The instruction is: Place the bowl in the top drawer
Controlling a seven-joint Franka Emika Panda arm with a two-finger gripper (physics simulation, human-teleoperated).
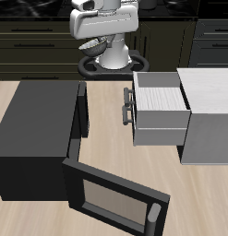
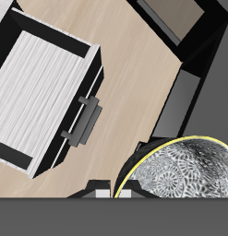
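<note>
The silvery-grey bowl (image 2: 185, 171), with its speckled shiny inside, fills the lower right corner of the wrist view close to the camera. My gripper (image 2: 132, 182) is shut on its rim and holds it high above the table. In the exterior view the gripper (image 1: 91, 42) is raised at the back near the robot base, and I can make out the bowl there. The top drawer (image 1: 162, 111) is pulled open, with a white inside and a dark bar handle (image 1: 127, 107). It also shows in the wrist view (image 2: 46, 88), well below the bowl and off to one side of it.
A black microwave (image 1: 37, 129) stands beside the drawer, its door (image 1: 115, 198) swung open toward the table's front edge. The light-grey cabinet body (image 1: 210, 106) sits behind the open drawer. Bare wood tabletop (image 1: 111, 138) lies between the microwave and the drawer.
</note>
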